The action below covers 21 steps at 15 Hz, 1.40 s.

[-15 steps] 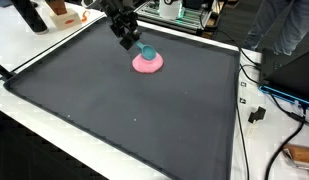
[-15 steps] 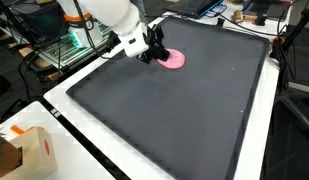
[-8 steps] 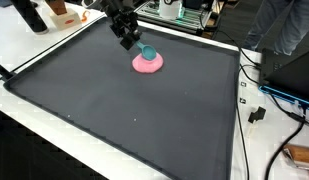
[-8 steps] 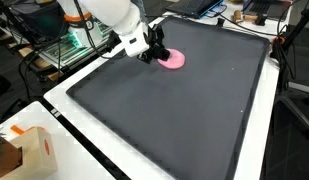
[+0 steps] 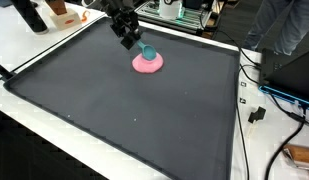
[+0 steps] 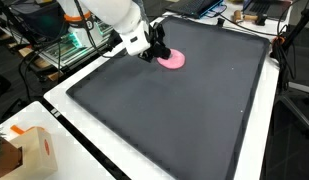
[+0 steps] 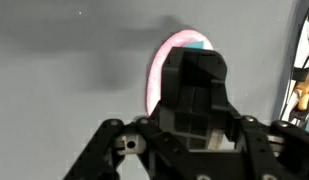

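1. The work appeared to be past the grasping stage. The end effector hung tilted in the upper middle of the frame, its tips right at the small teal piece on the pink plate.
2. It was clenched on that piece. In the wrist view its dark body hid the fingertips.
3. By this judgement, the next move called for a steady grip on the teal piece and a straight lift, so that the plate would not be dragged.
4. Nearest in both exterior views, the black mat covered the tabletop.
5. Farther back the plate lay flat on the mat, round, bright pink and shallow.
6. Beyond it in the wrist view, a teal edge showed at the plate's far rim.
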{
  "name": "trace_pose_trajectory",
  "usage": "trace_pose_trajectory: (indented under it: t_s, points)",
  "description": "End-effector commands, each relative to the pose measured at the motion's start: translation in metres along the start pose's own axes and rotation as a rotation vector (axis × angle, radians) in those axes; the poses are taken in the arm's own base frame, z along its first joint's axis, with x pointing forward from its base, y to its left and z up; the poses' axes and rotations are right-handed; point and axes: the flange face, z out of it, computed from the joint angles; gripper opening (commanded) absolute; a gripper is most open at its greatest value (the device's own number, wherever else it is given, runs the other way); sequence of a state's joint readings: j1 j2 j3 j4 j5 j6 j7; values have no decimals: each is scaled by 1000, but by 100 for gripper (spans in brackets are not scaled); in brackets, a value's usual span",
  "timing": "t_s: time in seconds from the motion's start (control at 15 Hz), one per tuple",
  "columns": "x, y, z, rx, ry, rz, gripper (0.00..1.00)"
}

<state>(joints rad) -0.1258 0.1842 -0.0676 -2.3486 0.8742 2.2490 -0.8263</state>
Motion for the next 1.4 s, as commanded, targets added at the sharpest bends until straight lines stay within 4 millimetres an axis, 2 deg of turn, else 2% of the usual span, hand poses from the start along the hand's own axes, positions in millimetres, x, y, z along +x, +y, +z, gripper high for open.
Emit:
trace_pose_trajectory:
  t_s: [0.0, 0.47, 0.87, 1.33]
  points:
    - [-4, -4, 0, -38, -2, -18, 29]
    - [0, -48, -18, -62, -20, -86, 29]
    - [4, -114, -46, -191, -23, -80, 29]
    - [5, -193, -72, -497, 5, -37, 29]
